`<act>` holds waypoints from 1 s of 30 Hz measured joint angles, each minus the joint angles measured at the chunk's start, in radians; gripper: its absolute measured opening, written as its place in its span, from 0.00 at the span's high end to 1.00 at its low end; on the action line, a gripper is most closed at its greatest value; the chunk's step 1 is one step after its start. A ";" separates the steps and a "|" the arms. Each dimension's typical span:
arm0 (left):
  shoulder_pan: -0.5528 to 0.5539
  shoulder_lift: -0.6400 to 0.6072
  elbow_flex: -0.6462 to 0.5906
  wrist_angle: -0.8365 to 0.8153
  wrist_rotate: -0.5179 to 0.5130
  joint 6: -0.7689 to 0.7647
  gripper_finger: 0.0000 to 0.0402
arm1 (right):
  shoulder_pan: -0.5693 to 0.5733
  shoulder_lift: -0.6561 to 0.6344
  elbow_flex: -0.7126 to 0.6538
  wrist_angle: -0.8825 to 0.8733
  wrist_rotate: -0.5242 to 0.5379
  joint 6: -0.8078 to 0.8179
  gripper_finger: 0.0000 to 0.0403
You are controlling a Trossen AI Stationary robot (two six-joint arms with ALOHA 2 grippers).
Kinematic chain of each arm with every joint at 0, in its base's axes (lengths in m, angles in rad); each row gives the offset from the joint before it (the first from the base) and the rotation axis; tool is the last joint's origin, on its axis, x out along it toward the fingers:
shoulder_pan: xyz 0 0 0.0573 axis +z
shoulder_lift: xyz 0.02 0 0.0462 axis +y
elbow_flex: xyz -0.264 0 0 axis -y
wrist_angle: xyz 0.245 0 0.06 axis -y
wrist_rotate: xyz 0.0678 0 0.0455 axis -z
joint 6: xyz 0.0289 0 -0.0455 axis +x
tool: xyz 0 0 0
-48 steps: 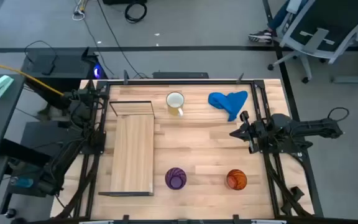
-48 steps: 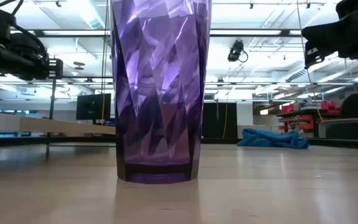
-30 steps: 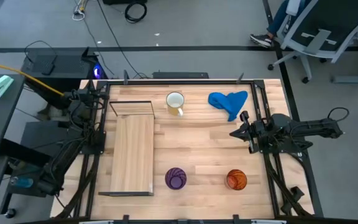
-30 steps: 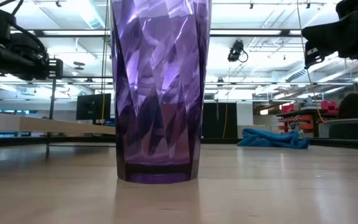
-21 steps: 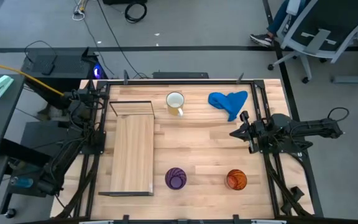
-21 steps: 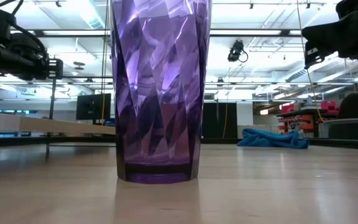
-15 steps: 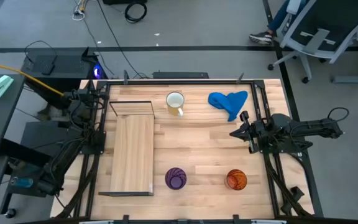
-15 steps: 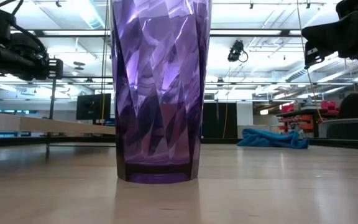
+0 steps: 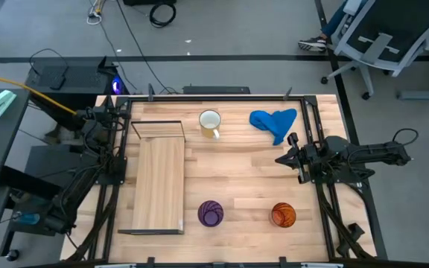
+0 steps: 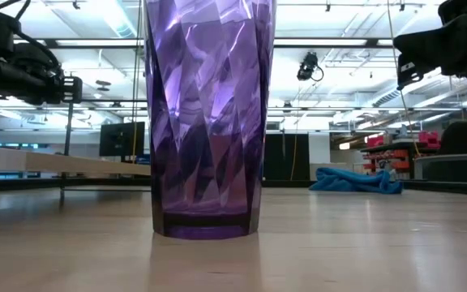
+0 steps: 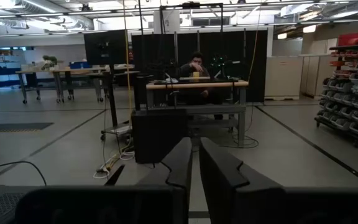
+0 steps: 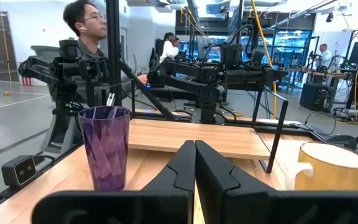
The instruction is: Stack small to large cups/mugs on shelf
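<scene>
Nothing on the surface has shifted between the earlier frames and now — both arms sit where they were and no cup has been touched. With the shelf (image 9: 159, 180) as landmark: the purple cup (image 9: 211, 214) stands just off its near right corner, the orange cup (image 9: 283, 215) farther along the same side, and the yellow-tan mug (image 9: 210, 122) just beyond its far right corner with the handle toward the near edge. The left gripper (image 11: 195, 163) waits off the shelf's far left corner, its fingers a narrow slit apart with nothing between them; the right gripper (image 12: 194, 163) hangs well to the shelf's right, fingers pressed together and empty. The faceted plastic cups are probably light, stiff and a bit slick — best pinched across the rim wall; the mug looks heavier and breakable, so its rim or handle suits better. A blue cloth (image 9: 274, 122) lies beyond the mug, clear of any path to the shelf.
</scene>
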 joint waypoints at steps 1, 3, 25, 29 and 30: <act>0.000 0.000 0.000 0.000 0.000 0.000 0.90 | 0.000 0.000 0.000 0.000 0.000 0.000 0.96; 0.000 0.000 0.000 0.000 0.000 0.000 0.91 | 0.000 0.000 0.000 0.000 0.000 0.000 0.96; 0.000 0.000 0.000 0.000 0.000 0.000 0.92 | 0.000 0.000 0.000 0.000 0.000 0.000 0.96; 0.000 0.000 0.000 0.000 0.000 0.000 0.93 | 0.000 0.000 0.000 0.000 0.000 0.000 0.96; 0.000 0.000 0.000 0.000 0.000 0.000 0.93 | 0.000 0.000 0.000 0.000 0.000 0.000 0.96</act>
